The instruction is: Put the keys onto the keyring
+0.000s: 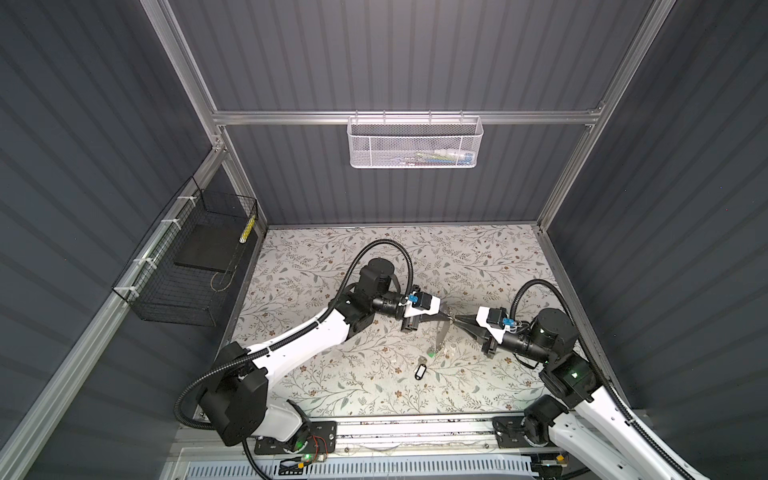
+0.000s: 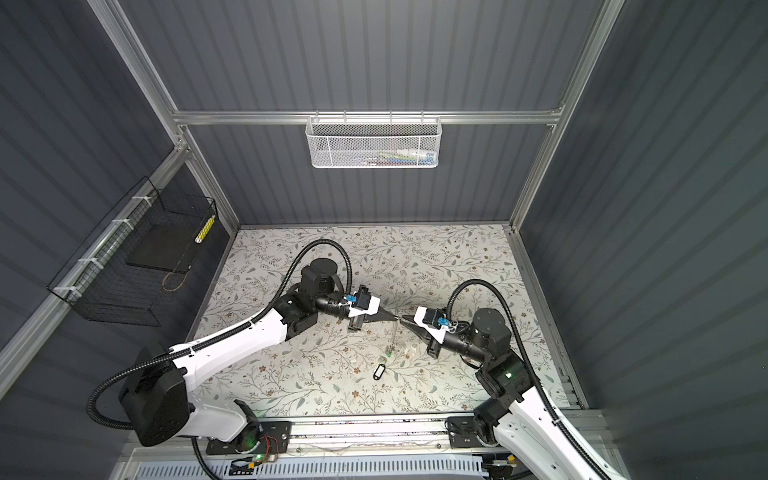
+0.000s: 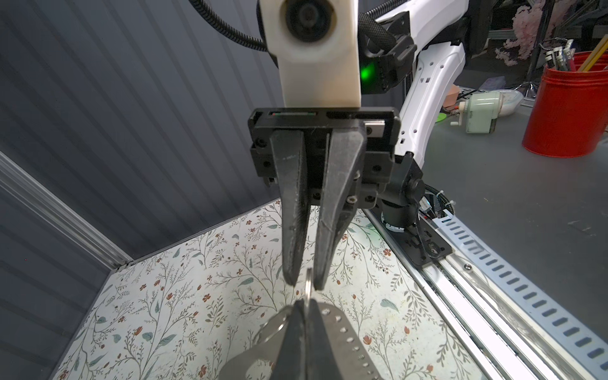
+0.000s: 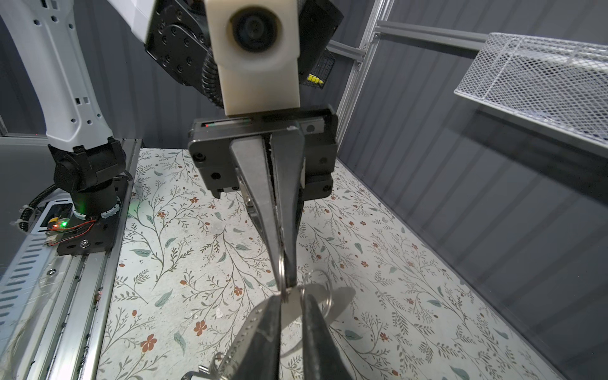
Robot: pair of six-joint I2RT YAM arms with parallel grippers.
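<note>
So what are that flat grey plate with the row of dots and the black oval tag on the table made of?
The flat grey plate looks like thin sheet metal: dull sheen, thin crisp edges. The black oval tag is probably plastic, with a pale label window, but it is too small to be sure.

Floral table (image 1: 332,386); black-tagged key (image 1: 422,370) resting, apparently loose.

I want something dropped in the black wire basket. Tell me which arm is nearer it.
Left. The left arm works on the basket's side of the table; the right arm is across the table, beyond the left arm.
</note>
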